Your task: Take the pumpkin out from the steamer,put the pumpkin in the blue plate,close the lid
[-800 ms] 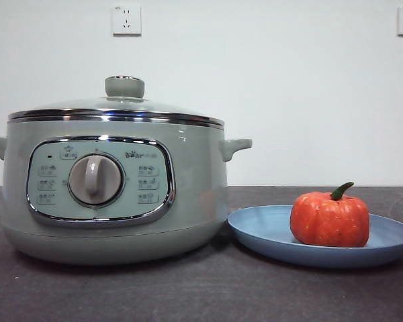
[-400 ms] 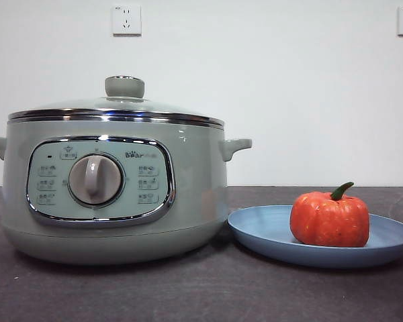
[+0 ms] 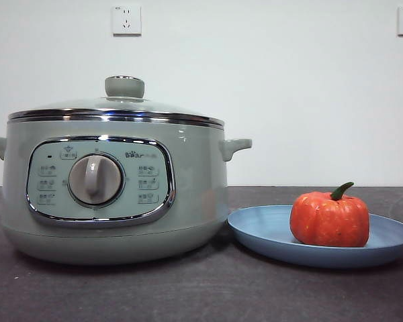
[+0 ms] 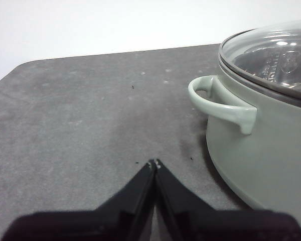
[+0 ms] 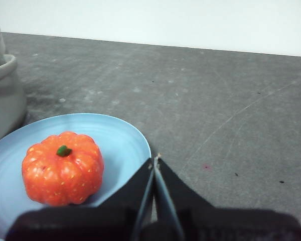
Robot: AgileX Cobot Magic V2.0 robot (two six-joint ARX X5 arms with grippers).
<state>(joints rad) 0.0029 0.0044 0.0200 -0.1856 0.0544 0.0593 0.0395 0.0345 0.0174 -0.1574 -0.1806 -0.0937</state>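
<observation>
The orange pumpkin (image 3: 329, 219) (image 5: 62, 168) with its green stem sits upright in the blue plate (image 3: 379, 238) (image 5: 118, 138), right of the steamer. The sage-green steamer (image 3: 188, 201) (image 4: 261, 150) stands at the left with the glass lid (image 3: 124, 87) (image 4: 276, 55) resting on its chrome rim. My left gripper (image 4: 154, 163) is shut and empty, low over the table beside the steamer's side handle (image 4: 218, 98). My right gripper (image 5: 154, 159) is shut and empty, just beside the plate's rim, apart from the pumpkin. Neither arm shows in the front view.
The dark grey table (image 3: 201, 295) carries only the steamer and plate. Two wall sockets (image 3: 126, 19) hang on the white wall behind. The steamer's other handle (image 3: 236, 146) juts toward the plate.
</observation>
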